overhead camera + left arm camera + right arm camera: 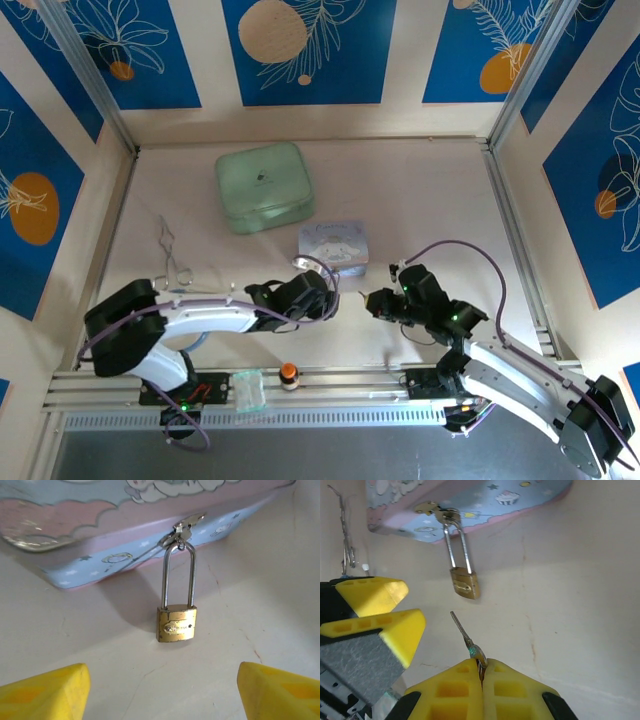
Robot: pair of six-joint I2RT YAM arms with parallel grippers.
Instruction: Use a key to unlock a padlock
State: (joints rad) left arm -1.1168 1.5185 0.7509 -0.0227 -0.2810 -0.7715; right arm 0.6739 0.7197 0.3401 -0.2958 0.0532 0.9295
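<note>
A small brass padlock (176, 623) lies on the table, its long silver shackle hooked through the hasp of the pastel cartoon tin (100, 535). My left gripper (162, 692) is open just short of the padlock, with its yellow fingertips (47, 690) wide to either side and nothing between them. My right gripper (481, 672) is shut on the head of the thin silver key (464, 630). The key's blade points toward the padlock (465, 584) and stops a short way from its body. In the top view the left gripper (328, 296) and the right gripper (372, 301) face each other in front of the tin (334, 247).
A pale green lidded box (264, 186) stands at the back. Silver forceps (170, 250) lie at the left. A small orange-capped bottle (289, 375) and a clear packet (247, 389) rest on the front rail. The left gripper's fingers (395, 625) crowd the right wrist view's left side.
</note>
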